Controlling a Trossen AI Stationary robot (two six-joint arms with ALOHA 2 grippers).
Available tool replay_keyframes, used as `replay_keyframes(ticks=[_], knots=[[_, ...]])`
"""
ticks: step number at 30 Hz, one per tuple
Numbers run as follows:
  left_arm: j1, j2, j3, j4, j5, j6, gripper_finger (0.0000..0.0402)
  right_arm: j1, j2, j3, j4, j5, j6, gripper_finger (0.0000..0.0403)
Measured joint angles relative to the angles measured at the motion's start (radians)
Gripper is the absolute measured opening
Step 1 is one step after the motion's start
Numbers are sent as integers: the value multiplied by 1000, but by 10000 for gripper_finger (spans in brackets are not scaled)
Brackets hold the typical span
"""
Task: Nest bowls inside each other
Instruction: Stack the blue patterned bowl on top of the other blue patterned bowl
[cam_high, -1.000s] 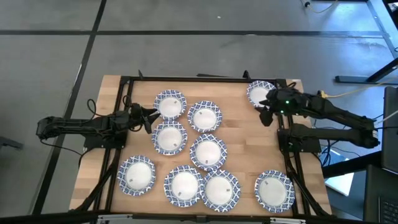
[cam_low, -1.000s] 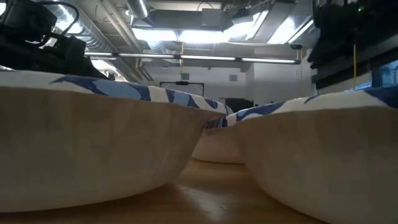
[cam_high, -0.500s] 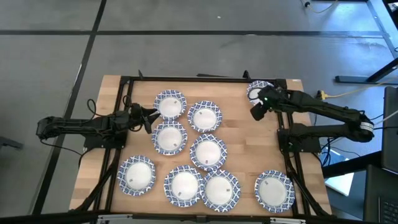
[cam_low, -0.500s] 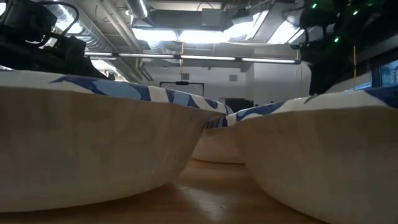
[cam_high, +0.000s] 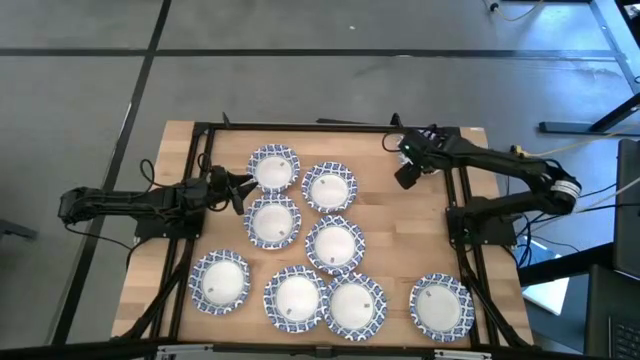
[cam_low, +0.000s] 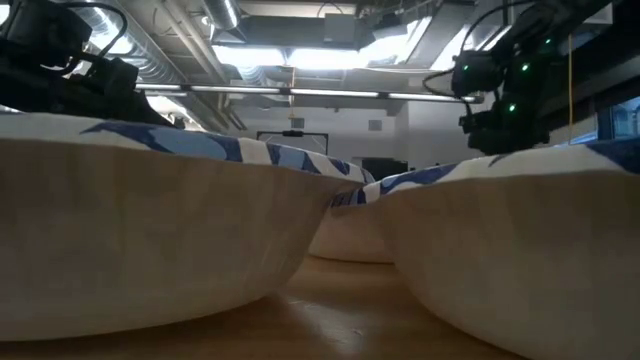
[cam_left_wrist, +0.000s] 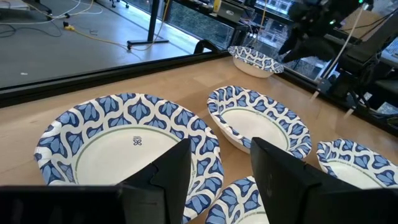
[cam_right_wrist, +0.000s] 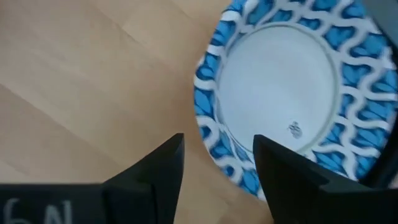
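A: Start with the table (cam_high: 400, 225). You have eight bowls in plain sight from above: a cluster of seven on the left and middle, and one alone at the near right corner (cam_high: 440, 305).

B: And the ninth?

A: At the far right corner, under the right arm. The right wrist view shows it below the right gripper (cam_right_wrist: 214, 168): that far-corner bowl (cam_right_wrist: 286, 87) lies flat on the wood, and the jaws stand apart, empty, over its rim.

B: What should worry you?

A: If you come down as placed, I judge one finger could land on the rim instead of straddling it, tipping the bowl or sliding it toward the table edge, which is near.

B: The left side?

A: The left gripper (cam_left_wrist: 214, 171) waits at the left edge, jaws spread, holding nothing, just beside the far-left bowl (cam_left_wrist: 134, 140). A careless reach could nudge its touching neighbours.
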Motion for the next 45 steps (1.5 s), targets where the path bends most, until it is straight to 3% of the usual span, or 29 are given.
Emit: replay_keyframes(ticks=[9, 21, 25, 37, 45], knots=[[0, 0, 0, 0, 0, 0, 160, -21, 141, 0, 98, -24, -94, 193], [0, 0, 0, 0, 0, 0, 160, -21, 236, 0, 132, -23, -120, 189], [0, 0, 0, 0, 0, 0, 160, -21, 237, 0, 151, -23, -120, 160], [0, 0, 0, 0, 0, 0, 160, -21, 237, 0, 161, -16, -138, 23], [0, 0, 0, 0, 0, 1, 160, -20, 237, 23, 122, -22, -150, 15]])
